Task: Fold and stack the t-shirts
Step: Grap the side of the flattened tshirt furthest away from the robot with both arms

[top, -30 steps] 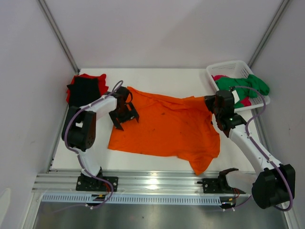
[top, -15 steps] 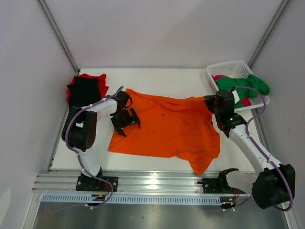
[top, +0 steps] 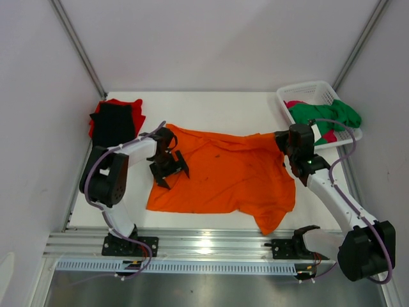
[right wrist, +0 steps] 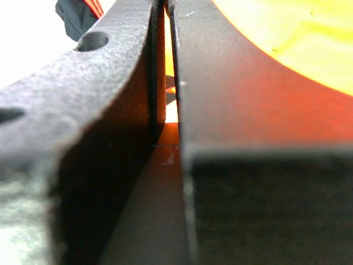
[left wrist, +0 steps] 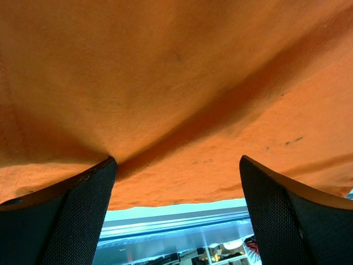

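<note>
The orange t-shirt (top: 223,176) lies spread across the middle of the table, wrinkled, with one sleeve hanging toward the near edge. My left gripper (top: 168,167) presses open on the cloth near its left edge; in the left wrist view both black fingers (left wrist: 66,215) stand wide apart against orange cloth (left wrist: 176,83) with nothing between them. My right gripper (top: 284,142) is shut on the shirt's far right corner, and a thin strip of orange shows between the closed fingers (right wrist: 138,83). A folded black t-shirt (top: 112,123) rests on a red t-shirt (top: 132,106) at the far left.
A white lattice basket (top: 307,86) stands at the back right, holding a green t-shirt (top: 332,114) and a pink one (top: 294,103). An aluminium rail (top: 204,243) runs along the near edge. Grey walls enclose the table on both sides.
My left gripper has moved nearer along the shirt's left edge, staying open. The shirt's far left corner has shifted slightly nearer. The right arm has barely moved.
</note>
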`<state>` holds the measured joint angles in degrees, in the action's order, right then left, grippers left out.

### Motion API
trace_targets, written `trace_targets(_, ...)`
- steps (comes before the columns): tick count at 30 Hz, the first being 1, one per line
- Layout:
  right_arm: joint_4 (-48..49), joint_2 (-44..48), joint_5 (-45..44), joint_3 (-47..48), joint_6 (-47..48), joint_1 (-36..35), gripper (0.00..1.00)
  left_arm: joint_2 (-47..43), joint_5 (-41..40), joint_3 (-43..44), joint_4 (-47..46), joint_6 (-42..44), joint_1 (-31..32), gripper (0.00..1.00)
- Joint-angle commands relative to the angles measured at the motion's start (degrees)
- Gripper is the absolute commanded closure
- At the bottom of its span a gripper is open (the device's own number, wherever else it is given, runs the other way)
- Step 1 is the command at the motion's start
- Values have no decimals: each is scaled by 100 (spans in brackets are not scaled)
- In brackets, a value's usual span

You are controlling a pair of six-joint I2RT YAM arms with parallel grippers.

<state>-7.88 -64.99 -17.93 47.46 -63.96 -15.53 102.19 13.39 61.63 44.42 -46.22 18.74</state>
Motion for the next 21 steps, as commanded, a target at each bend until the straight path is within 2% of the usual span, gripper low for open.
trace_targets(1, 138, 224, -26, -26, -20, 59, 100, 73, -354, -458, -30, 8, 95, 4)
trace_targets(10, 164, 215, 18, -27, 7, 85, 100, -129, -372, -459, 49, -28, 95, 4)
trace_targets(16, 190, 154, 53, -53, 16, 85, 100, -392, -600, 672, 233, 314, 103, 4)
trace_targets(21, 199, 136, 79, -105, 16, 85, 100, -428, -732, 1650, 1047, 649, 103, 4)
